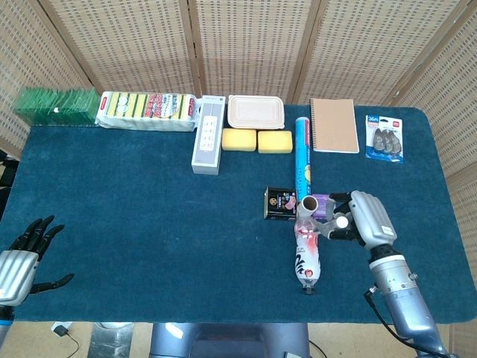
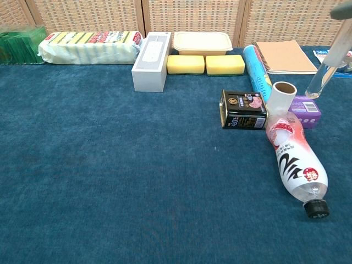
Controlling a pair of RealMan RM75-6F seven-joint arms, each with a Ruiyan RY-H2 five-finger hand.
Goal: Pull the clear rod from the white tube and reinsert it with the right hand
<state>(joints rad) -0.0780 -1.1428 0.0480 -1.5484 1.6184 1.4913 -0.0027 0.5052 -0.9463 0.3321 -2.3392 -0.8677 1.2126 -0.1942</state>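
The white tube [image 2: 281, 98] stands upright on the blue mat between a black tin and a purple box, its open top empty; it also shows in the head view [image 1: 308, 202]. The clear rod [image 2: 325, 65] hangs tilted in the air to the right of the tube, fully out of it, its lower tip about level with the tube's rim. My right hand [image 1: 363, 218] holds the rod from the side; the chest view shows only a sliver of that hand [image 2: 342, 10] at the top right corner. My left hand [image 1: 26, 252] hovers over the mat's front left with fingers spread, holding nothing.
A plastic bottle [image 2: 294, 159] lies in front of the tube, cap toward me. The black tin [image 2: 243, 110] and purple box [image 2: 305, 111] flank the tube. A blue cylinder [image 1: 302, 153], notebook [image 1: 334, 125], sponges [image 1: 257, 141] and a white box [image 1: 208, 134] sit behind.
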